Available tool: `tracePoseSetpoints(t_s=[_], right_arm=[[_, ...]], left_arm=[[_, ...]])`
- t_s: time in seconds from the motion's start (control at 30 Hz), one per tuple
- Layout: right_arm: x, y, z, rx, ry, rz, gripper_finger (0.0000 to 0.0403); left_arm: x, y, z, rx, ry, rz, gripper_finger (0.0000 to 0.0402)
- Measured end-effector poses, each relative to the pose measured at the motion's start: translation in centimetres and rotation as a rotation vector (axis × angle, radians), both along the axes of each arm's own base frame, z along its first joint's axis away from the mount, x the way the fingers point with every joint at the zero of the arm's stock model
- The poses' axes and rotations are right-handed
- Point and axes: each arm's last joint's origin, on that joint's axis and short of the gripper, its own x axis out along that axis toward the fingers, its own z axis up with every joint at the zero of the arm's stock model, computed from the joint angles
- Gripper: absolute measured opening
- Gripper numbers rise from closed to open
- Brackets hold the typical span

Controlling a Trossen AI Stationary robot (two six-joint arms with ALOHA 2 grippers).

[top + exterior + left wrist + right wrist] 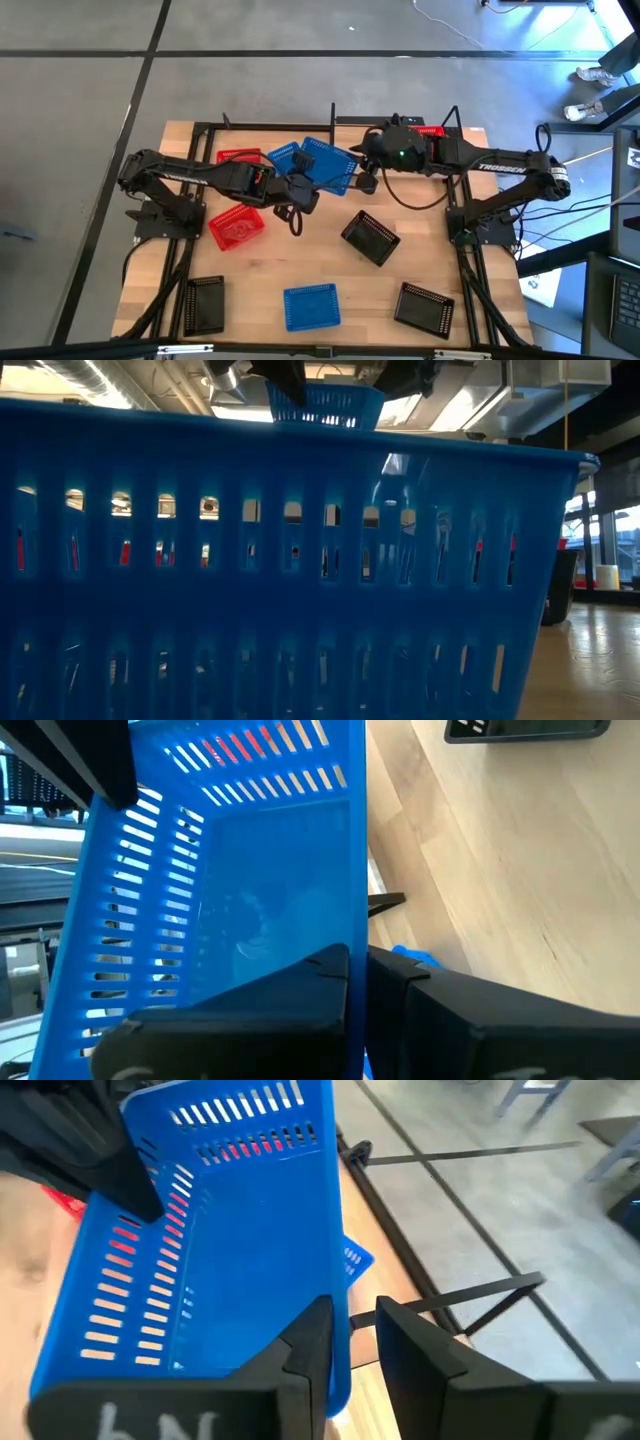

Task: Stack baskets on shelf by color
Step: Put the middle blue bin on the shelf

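Observation:
A blue basket (328,163) hangs tilted above the table's far middle, between my two grippers. My left gripper (303,190) comes at it from the left and is shut on one wall. My right gripper (355,1312) comes from the right and stands open. One of its fingers is inside the opposite wall (338,1270) and the other outside, with a gap showing by the outer finger. On the table's far part rest a second blue basket (283,157) and a red basket (236,157). My left gripper pinches a side wall (355,910) of the blue basket at its rim, one finger (300,985) inside the basket and the other outside. The fingers slant down from the table's left. The basket is lifted clear of the table and tilted.
On the tabletop lie a red basket (237,228), a black basket (370,238), two more black baskets (205,303) (423,305) and a blue basket (311,306) near the front edge. The last fills the low view (300,580). Something red (431,130) shows under the right arm.

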Motion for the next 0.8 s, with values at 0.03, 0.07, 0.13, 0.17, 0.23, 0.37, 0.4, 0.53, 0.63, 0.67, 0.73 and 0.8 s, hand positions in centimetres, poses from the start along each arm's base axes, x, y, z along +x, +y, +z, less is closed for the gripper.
tracePoseSetpoints(t_s=[0.03,0.07,0.13,0.17,0.23,0.37,0.4,0.53,0.63,0.67,0.73,0.8], right_arm=[[0.1,-0.1,-0.1,0.008,0.002,0.008,0.0083],[0.2,-0.2,-0.2,0.012,0.005,0.010,0.0083],[0.4,-0.3,-0.5,0.014,0.020,0.005,0.0083],[0.6,-0.4,-0.7,0.015,0.026,0.004,0.0082],[0.9,-0.7,-1.2,0.018,0.042,-0.002,0.0077],[1.6,-0.8,-1.9,0.018,0.071,-0.003,0.0047],[1.6,-0.8,-2.0,0.018,0.073,-0.002,0.0033],[1.7,-0.8,-2.0,0.018,0.069,0.001,0.0011],[1.7,-0.8,-2.0,0.020,0.068,0.000,0.0010],[1.7,-0.8,-2.0,0.019,0.069,0.000,0.0007],[1.7,-0.8,-2.0,0.027,0.070,0.008,0.0005],[1.7,-0.8,-2.0,0.036,0.069,0.012,0.0006]], left_arm=[[0.0,0.0,0.0,-0.001,-0.002,0.000,0.0000],[0.0,0.0,0.0,-0.001,-0.004,-0.001,0.0000],[0.0,0.0,0.0,-0.001,-0.005,-0.002,0.0000],[0.0,0.0,0.0,-0.001,-0.005,-0.002,0.0000],[0.0,0.0,0.0,-0.001,-0.004,-0.003,0.0000],[0.0,0.0,0.0,-0.002,-0.005,-0.003,0.0000],[0.1,0.0,0.0,-0.004,-0.008,-0.002,0.0000],[0.1,0.0,0.1,-0.049,-0.052,0.039,0.0002],[0.2,0.2,0.1,-0.081,-0.079,0.057,0.0013],[0.2,0.2,0.2,-0.084,-0.080,0.052,0.0018],[0.3,0.2,0.2,-0.085,-0.090,0.052,0.0030],[0.4,0.1,0.4,-0.090,-0.113,0.053,0.0043]])
